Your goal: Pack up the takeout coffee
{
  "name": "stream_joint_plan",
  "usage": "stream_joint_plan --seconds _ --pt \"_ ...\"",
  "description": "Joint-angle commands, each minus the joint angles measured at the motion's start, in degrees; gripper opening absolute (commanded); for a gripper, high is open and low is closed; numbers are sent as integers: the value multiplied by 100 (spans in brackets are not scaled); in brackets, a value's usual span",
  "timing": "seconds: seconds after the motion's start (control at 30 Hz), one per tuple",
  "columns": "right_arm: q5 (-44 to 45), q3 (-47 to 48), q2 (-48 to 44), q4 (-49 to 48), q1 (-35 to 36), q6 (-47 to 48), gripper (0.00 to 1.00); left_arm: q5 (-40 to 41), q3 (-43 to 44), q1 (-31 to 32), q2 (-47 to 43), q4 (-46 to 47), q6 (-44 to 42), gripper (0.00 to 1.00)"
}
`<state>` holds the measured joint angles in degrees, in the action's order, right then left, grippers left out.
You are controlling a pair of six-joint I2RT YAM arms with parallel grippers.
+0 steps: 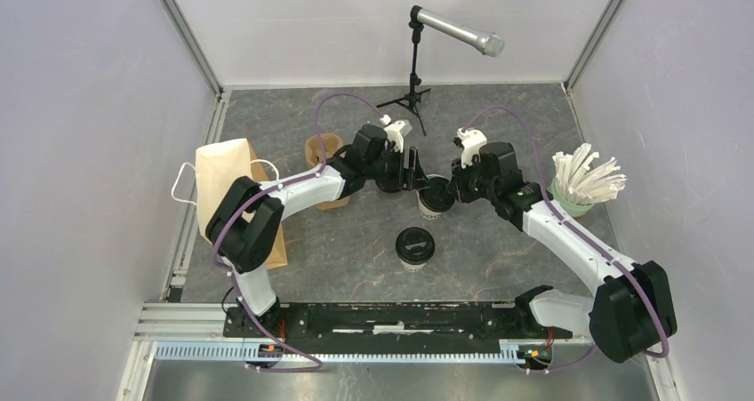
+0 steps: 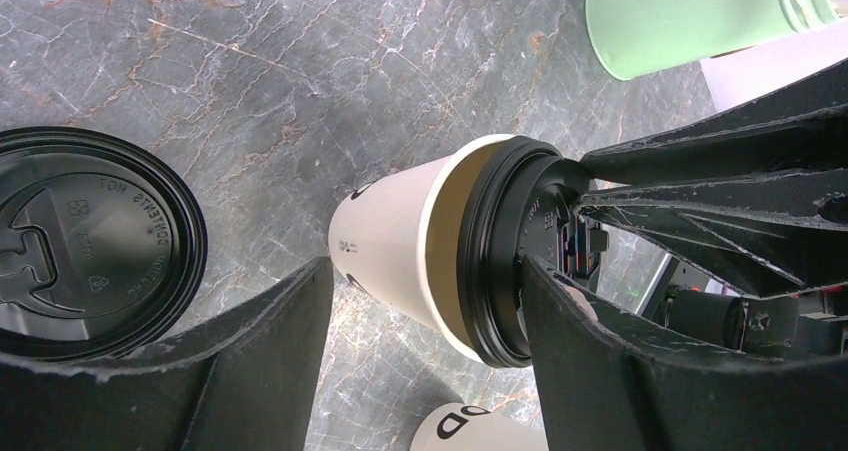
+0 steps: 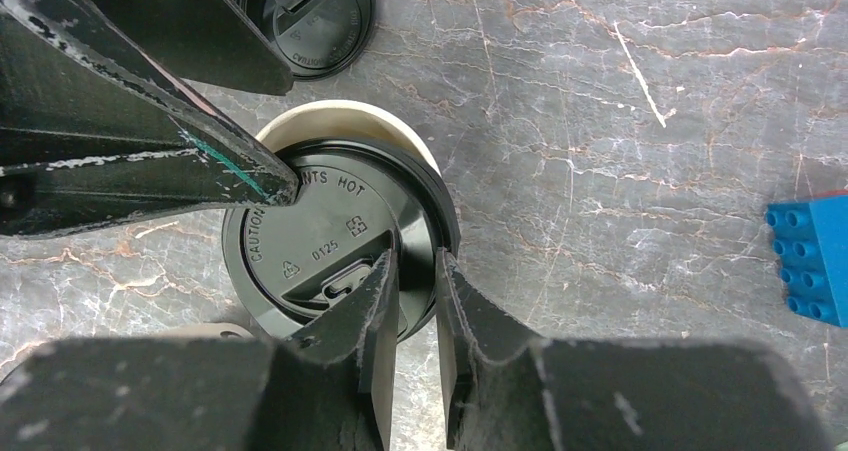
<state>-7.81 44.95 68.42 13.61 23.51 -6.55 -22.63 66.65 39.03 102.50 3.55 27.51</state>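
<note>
- Cup (image 1: 435, 196) stands on the surface (image 1: 498, 259), between both pincers; a second cup (image 1: 414, 245) sits just outside the left pincer (image 2: 425, 271).
- Right pincer (image 3: 415, 261): jaws pinched on the lid (image 3: 320, 236) rim.
- Left pincer: open, straddling the cup wall.
- Judged light, thin-walled and crushable; the lid may pop off. Best hold: mid-wall, gentle squeeze.

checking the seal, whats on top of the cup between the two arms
A black lid covers it, the right pincer straddling its rim. Whatever is in the cup is hidden by the lid.
</note>
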Motion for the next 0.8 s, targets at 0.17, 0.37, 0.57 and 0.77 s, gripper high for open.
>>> stream_joint_plan --seconds 0.17,0.37,0.57,0.77 --pt "88 364 93 -67 -22 161 21 14 164 17 51 -30 -290 81" --pt "48 442 144 -120 -28 111 19 -63 192 25 69 -48 -316 82" --pt "-25 524 227 -171 -26 53 19 -159 225 62 88 -48 -360 83" --pt "-15 644 343 -222 -17 85 19 -171 247 70 137 -47 -378 79"
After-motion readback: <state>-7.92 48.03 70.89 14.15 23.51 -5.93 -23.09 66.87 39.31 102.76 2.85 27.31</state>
